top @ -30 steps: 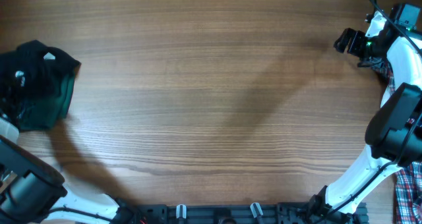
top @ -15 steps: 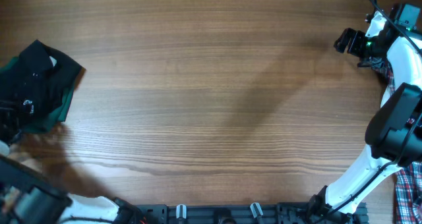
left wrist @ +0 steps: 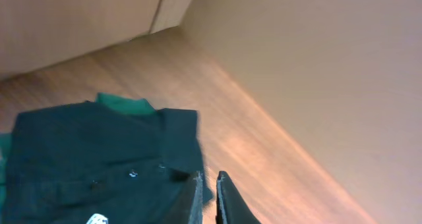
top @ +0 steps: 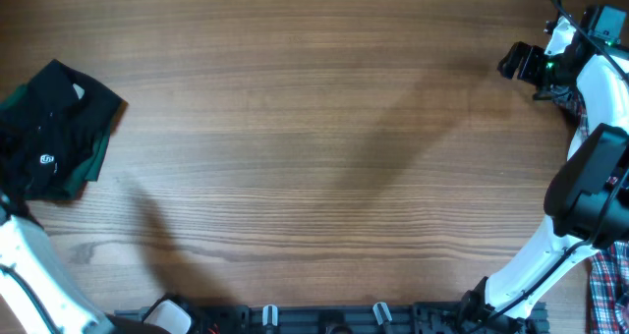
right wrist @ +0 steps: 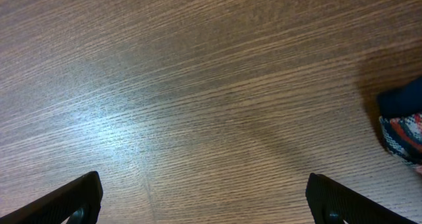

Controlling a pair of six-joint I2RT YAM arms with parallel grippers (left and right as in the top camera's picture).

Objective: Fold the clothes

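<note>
Black shirt [top: 49,128]: far 9 o'clock edge of desk [top: 314,157], compact bundle, lying on top of dark green garment [top: 93,152], with green showing past its edges. White logo [top: 46,159] face up toward the 6 o'clock end. Collar [left wrist: 178,128] and small buttons visible from left wrist. Outline uneven, not squared, so fold quality doubtful. Probably stacked at the edge as a done pile, to keep the middle of the desk free as work area. Judgement only.

Left end effector [left wrist: 208,184]: clenched, tips almost touching. In left wrist view, over the shirt's corner beside the collar. No fabric visible between the tips. Hanging well above the shirt, not pinching or touching it. Barely visible from overhead, only the white left arm at the 7 o'clock corner. Clenched and angled at the collar corner, so likely moving clear above the stack.

Right end effector [right wrist: 203,188]: fully released, jaws wide, nothing between, over bare wood near 2 o'clock. Plaid shirt [top: 601,275] draped off the 4 o'clock edge, a bit of it near this end effector in right wrist view. Well apart from the black shirt. Probably parked out of the way, or staged for the plaid one next.
</note>
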